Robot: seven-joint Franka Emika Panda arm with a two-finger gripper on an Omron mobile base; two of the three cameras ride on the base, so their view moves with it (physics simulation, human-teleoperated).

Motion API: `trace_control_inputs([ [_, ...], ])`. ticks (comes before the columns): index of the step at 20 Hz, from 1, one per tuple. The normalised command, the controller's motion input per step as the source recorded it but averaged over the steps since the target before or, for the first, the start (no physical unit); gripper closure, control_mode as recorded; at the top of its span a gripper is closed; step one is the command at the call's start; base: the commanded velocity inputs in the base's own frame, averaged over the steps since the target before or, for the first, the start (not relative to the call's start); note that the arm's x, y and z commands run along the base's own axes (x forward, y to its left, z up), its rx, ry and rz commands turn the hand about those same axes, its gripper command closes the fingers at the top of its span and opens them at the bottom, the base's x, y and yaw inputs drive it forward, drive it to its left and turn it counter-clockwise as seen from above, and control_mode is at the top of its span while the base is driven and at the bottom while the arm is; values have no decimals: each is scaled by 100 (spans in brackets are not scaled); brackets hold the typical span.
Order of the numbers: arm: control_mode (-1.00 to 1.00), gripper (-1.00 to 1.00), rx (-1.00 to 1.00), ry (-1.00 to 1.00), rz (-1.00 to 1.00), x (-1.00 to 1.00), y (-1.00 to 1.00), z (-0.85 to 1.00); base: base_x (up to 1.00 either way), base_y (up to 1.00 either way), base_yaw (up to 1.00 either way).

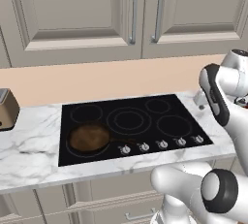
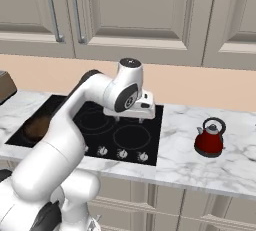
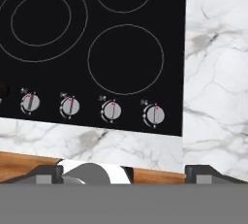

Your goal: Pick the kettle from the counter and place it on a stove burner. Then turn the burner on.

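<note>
Glossy white rounded arm (image 2: 60, 140) segments (dark grey joint caps), bulbous base.

The white arm (image 2: 75, 120) bends up and reaches forward. Its gripper (image 3: 125, 172) points down. The two fingers are wide apart, holding nothing.

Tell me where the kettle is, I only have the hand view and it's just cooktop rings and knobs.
Observer: The kettle stands upright on the counter, to the right of the cooktop and clear of its edge.
Operator: Is the gripper near it?
Observer: No. The gripper hangs over the cooktop's right half, open and holding nothing.
Operator: Anything on the burners?
Observer: A frying pan sits on the front-left ring. The double-ring stove burner next to it has nothing on it.
</note>
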Motion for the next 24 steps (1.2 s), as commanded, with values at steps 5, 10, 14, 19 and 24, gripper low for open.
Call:
trace_control_inputs([
  [5, -100, -100, 0, -4, 3, 0, -29, -19, 0, 0, 0],
  [10, -100, -100, 0, -3, 5, 0, -36, -8, 0, 0, 0],
  [14, -100, -100, 0, -2, 9, 0, -37, -7, 0, 0, 0],
  [19, -100, -100, 0, -1, 5, 0, -39, 0, 0, 0, 0],
  [24, -100, -100, 3, 0, 0, 0, -41, 0, 0, 0, 0],
])
